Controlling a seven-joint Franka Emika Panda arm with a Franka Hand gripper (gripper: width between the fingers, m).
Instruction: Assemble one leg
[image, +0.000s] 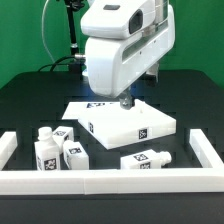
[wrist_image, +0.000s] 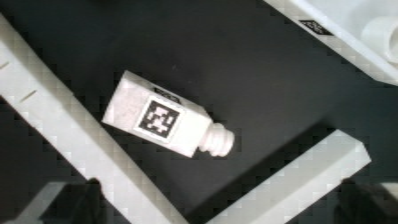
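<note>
In the exterior view several legs are on the black table: three at the left (image: 45, 150), (image: 60, 135), (image: 73, 152) and one at the right (image: 145, 158). Each is a small white post with black-and-white tags. My gripper (image: 122, 101) hangs well above the table, off to the side of the large flat white slab (image: 125, 123). In the wrist view one leg (wrist_image: 164, 115) lies flat, its narrow stub (wrist_image: 217, 143) pointing away from the slab's corner (wrist_image: 347, 25). My gripper (wrist_image: 217, 205) is open with nothing between its dark fingertips (wrist_image: 63, 205).
A low white rim (image: 110, 180) fences the table's front and both sides (image: 208, 152). In the wrist view two of its bars (wrist_image: 54, 110), (wrist_image: 302, 175) meet in a corner close to the leg. The arm's white body (image: 115, 50) hides the table's back.
</note>
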